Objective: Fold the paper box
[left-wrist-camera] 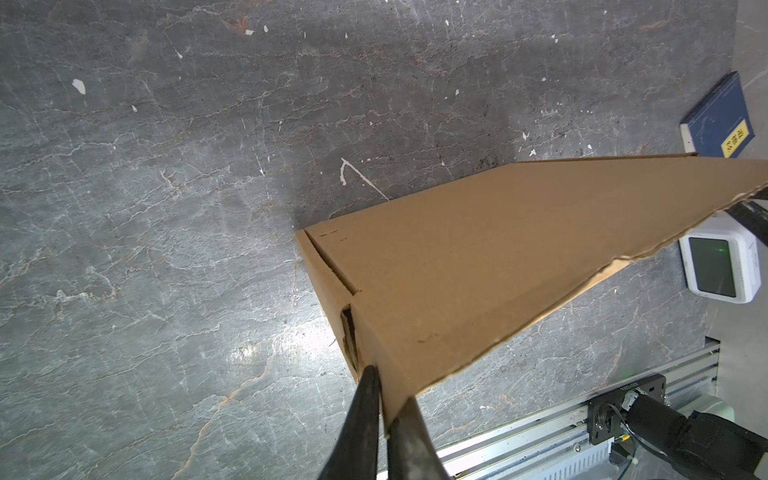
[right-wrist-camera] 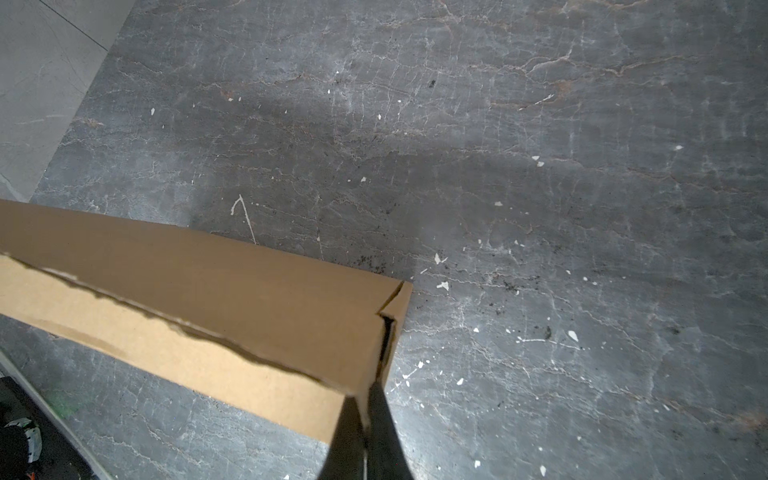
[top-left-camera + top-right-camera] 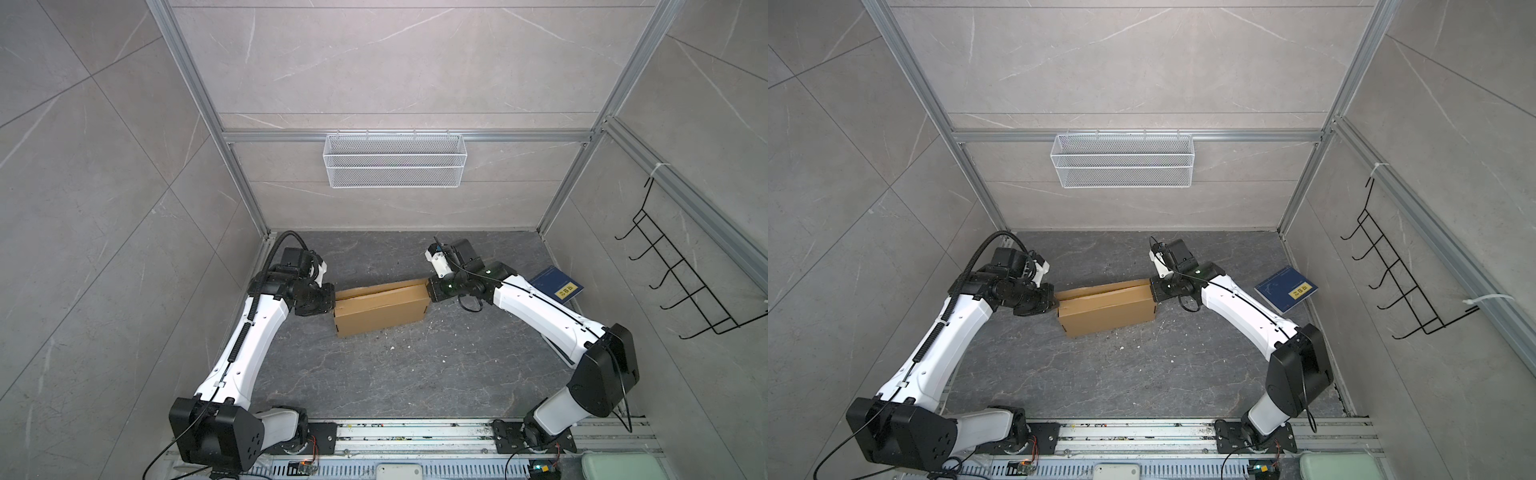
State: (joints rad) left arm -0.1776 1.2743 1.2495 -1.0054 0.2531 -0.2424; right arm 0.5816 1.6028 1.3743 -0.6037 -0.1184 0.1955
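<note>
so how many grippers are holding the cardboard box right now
2. The left gripper pinches the paper box at its left end as seen in both top views; the right gripper pinches its right end. Both are shut on the cardboard.

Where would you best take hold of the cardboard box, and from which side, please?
Probably by the thin wall at each short end of the paper box, coming in from outside along its length: the broad lid looks too wide to span, while those edges are thin enough to pinch. The left gripper and right gripper pinch there.
</note>
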